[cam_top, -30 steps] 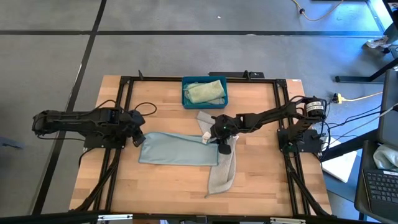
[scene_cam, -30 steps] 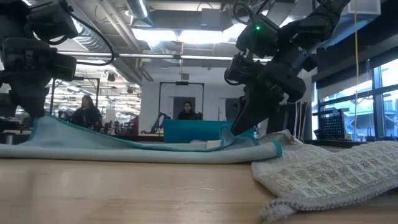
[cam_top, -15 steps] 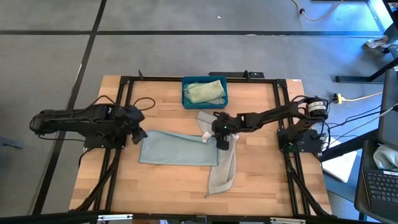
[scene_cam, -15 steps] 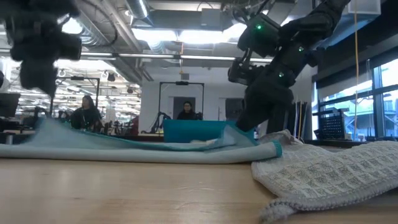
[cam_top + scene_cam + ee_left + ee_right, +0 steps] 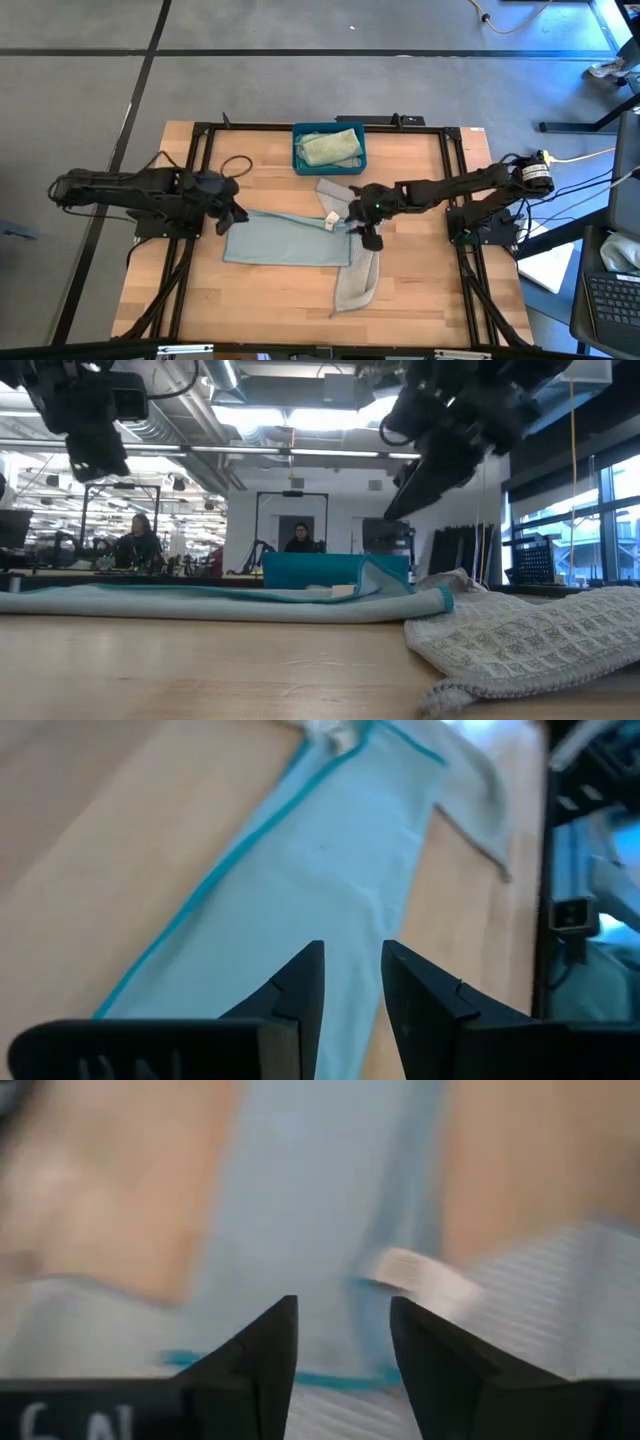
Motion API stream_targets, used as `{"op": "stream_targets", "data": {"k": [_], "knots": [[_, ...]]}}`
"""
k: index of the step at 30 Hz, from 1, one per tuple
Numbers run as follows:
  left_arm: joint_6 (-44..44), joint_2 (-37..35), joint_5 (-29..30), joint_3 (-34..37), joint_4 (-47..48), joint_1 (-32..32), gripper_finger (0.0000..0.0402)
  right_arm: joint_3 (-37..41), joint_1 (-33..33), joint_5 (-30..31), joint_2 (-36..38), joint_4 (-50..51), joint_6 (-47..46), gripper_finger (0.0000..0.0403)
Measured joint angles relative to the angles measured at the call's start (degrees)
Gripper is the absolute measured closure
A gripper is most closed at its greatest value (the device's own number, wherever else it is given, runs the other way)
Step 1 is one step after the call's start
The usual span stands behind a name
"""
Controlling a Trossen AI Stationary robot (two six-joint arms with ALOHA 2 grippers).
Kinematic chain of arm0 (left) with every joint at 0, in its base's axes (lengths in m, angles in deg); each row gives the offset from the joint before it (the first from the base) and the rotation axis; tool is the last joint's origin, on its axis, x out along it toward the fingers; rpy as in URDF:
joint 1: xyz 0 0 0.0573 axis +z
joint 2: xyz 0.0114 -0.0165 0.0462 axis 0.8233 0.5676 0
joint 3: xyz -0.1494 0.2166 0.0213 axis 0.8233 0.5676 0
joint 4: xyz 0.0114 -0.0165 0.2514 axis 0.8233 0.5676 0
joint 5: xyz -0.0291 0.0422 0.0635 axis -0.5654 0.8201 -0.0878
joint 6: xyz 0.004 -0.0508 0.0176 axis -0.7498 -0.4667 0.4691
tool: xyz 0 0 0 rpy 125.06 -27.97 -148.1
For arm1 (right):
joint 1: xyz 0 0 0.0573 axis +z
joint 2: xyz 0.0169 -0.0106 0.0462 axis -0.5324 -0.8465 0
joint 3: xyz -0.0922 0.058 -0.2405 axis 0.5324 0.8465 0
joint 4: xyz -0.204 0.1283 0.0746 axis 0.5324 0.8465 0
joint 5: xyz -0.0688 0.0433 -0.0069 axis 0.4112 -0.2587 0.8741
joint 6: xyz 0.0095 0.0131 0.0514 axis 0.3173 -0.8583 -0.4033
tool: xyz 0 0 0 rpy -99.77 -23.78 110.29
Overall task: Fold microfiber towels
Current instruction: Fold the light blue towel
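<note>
Now that the pale blue towel (image 5: pixel 288 238) lies folded once at the middle of the table (image 5: pixel 420 300), with my left gripper (image 5: pixel 232 213) and right gripper (image 5: pixel 366 224) both open and empty above its two ends, I judge the next move calls for gripping its short edge again to fold it in half.

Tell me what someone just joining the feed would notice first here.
The pale blue towel, folded into a long strip, lies flat across the middle of the table, with the left gripper above its left end and the right gripper above its right end, both open and empty. A grey towel lies crumpled partly under its right end, and a blue bin of cloths sits at the far edge.
</note>
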Motion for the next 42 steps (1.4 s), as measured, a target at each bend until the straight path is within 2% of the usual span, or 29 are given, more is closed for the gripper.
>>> {"op": "stream_targets", "data": {"k": [2, 6, 11, 13, 20, 22, 27, 31, 37, 42], "knots": [[0.41, 1.39, -0.08, 2.43, -5.52, -2.33, 0.0307, -0.02, 1.34, -2.27, -0.63, -2.04, 0.02, 0.0243], [2.71, 5.81, 2.26, 5.97, -15.05, -6.84, 0.0307, -0.01, 4.00, -2.23, -4.39, -3.64, 3.55, 0.0252], [3.22, 12.70, 7.31, 7.71, -19.38, -10.93, 0.0307, -0.02, 5.63, -1.86, -10.61, -9.85, 4.77, 0.0286], [3.19, 15.87, 7.66, 7.77, -20.40, -11.85, 0.0307, -0.02, 5.36, -0.25, -12.54, -10.95, 4.61, 0.0302], [3.20, 24.76, 9.87, 7.77, -23.77, -13.55, 0.0307, -0.02, 2.87, -0.21, -14.90, -13.91, 4.80, 0.0339], [3.19, 26.81, 11.15, 7.77, -24.00, -13.82, 0.0307, -0.02, 2.22, 1.93, -14.90, -14.01, 5.22, 0.0343], [3.19, 31.25, 12.46, 7.77, -24.09, -14.71, 0.0307, -0.02, 1.04, 15.54, -14.90, -13.77, 4.41, 0.0344], [3.12, 33.86, 12.41, 7.77, -24.50, -15.88, 0.0307, -0.02, 0.36, 19.96, -14.71, -11.88, 3.97, 0.0344], [3.06, 34.93, 12.35, 7.77, -24.75, -17.37, 0.0307, -0.09, 0.34, 19.48, -13.68, -7.13, 2.71, 0.0344], [2.63, 34.93, 12.40, 7.77, -24.29, -17.88, 0.0307, -0.09, 0.71, 19.03, -11.06, 0.93, -0.30, 0.0344]]}}
